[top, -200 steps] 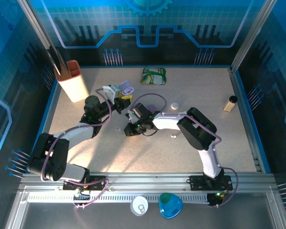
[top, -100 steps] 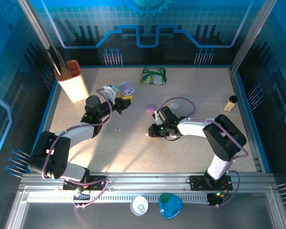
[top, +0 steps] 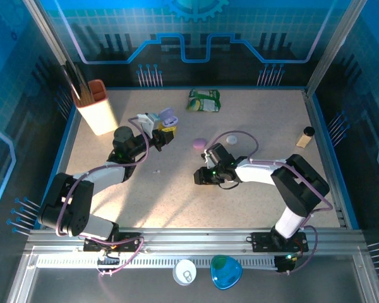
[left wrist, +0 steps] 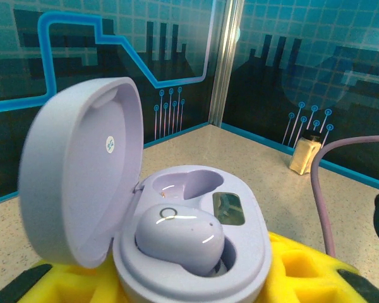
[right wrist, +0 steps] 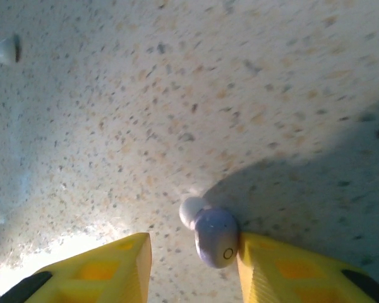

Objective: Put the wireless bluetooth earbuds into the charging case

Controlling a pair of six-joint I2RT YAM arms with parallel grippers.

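Blue cage, beige table, that's my whole world from here

I'm looking at a speckled beige tabletop [top: 196, 208] boxed in by dark blue wall panels [top: 252, 38] printed with a grid and glowing circuit lines, with a gear emblem [top: 196, 5] on the panel behind the table. Slanted metal posts [top: 333, 47] rise at the table's back corners, and a slotted aluminium rail [top: 196, 238] runs along its near edge. Warm light pools on the table's near-left part; shadows streak the rest.
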